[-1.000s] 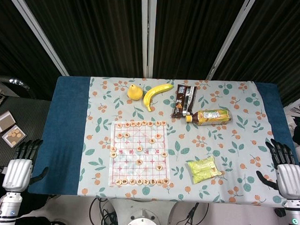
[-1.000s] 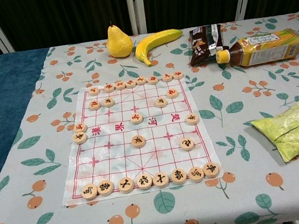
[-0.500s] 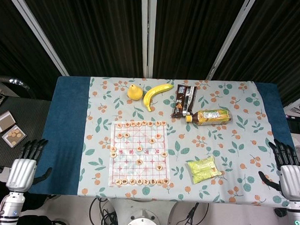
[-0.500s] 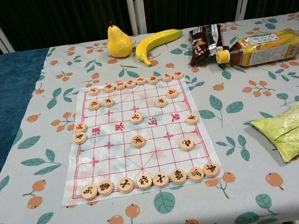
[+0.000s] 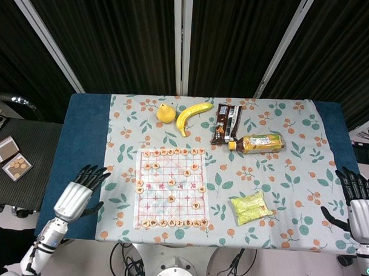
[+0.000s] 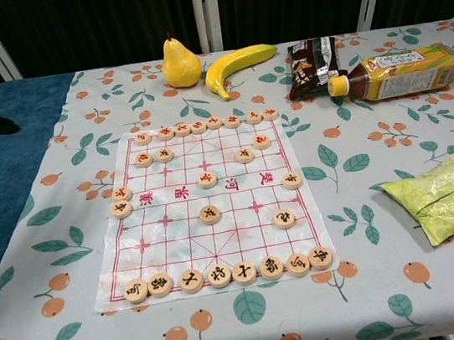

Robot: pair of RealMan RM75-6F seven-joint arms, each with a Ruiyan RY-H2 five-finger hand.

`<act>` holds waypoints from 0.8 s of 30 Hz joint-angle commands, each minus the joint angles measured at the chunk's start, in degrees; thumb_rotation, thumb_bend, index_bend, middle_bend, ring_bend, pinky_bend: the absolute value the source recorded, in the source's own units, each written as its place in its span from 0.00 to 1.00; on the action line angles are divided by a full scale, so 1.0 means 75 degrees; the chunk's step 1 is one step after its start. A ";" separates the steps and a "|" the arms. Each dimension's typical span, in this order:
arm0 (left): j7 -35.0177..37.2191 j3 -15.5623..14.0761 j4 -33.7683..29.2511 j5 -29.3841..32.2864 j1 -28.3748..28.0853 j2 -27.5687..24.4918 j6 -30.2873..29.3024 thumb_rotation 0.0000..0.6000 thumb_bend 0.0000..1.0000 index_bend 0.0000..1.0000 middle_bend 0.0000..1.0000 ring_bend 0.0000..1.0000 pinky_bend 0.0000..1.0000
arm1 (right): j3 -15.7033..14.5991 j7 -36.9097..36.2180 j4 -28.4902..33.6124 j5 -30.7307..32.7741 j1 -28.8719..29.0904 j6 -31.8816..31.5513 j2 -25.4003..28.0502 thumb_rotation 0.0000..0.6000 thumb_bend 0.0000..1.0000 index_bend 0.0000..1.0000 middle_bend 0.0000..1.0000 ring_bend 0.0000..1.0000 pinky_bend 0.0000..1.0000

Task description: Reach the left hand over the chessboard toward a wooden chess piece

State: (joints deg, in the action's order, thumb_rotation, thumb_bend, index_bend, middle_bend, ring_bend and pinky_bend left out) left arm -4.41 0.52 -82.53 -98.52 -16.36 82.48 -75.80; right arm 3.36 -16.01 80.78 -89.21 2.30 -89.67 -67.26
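Dark curtains behind table (image 5: pixel 81 134). Chessboard (image 5: pixel 171 187) w/ pieces (image 5: pixel 171 199) near front edge, centre-left. Left robot hand (image 5: pixel 78 195) wide, empty, over left edge; right robot hand (image 5: pixel 358 207) wide at right edge.

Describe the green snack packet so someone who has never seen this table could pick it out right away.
Start at the chessboard in the middle of the floral tablecloth and look toward the robot's right. The green snack packet lies flat there by itself, nearer the front edge than the bottle. It is the only lime-green, crinkled pouch; the other wrapper is dark brown.
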 commanded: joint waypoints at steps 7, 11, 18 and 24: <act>-0.0212 -0.0022 0.0447 0.0051 -0.0724 0.0583 0.0949 1.00 0.27 0.15 0.06 0.00 0.00 | 0.0040 -0.0265 -0.0042 0.0015 -0.0030 -0.0076 0.0087 1.00 0.14 0.00 0.00 0.00 0.00; -0.0330 -0.0038 0.0568 0.0131 -0.0987 0.0765 0.1313 1.00 0.26 0.16 0.06 0.00 0.00 | 0.0040 -0.0337 -0.0037 0.0007 -0.0033 -0.0085 0.0102 1.00 0.14 0.00 0.00 0.00 0.00; -0.0336 -0.0089 0.0985 0.0013 -0.1378 0.0995 0.1507 1.00 0.27 0.20 0.06 0.00 0.00 | 0.0027 -0.0319 -0.0045 0.0004 -0.0028 -0.0052 0.0126 1.00 0.14 0.00 0.00 0.00 0.00; -0.0274 -0.0094 0.1461 -0.0196 -0.1896 0.1005 0.1785 1.00 0.27 0.23 0.07 0.00 0.00 | 0.0024 -0.0258 0.0021 0.0001 -0.0020 -0.0038 0.0129 1.00 0.14 0.00 0.00 0.00 0.00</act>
State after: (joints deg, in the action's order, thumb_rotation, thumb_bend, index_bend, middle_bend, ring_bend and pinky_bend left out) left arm -6.61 -0.08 -72.45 -99.54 -29.58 89.99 -63.33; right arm 3.54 -17.97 80.91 -89.19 2.15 -89.93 -66.29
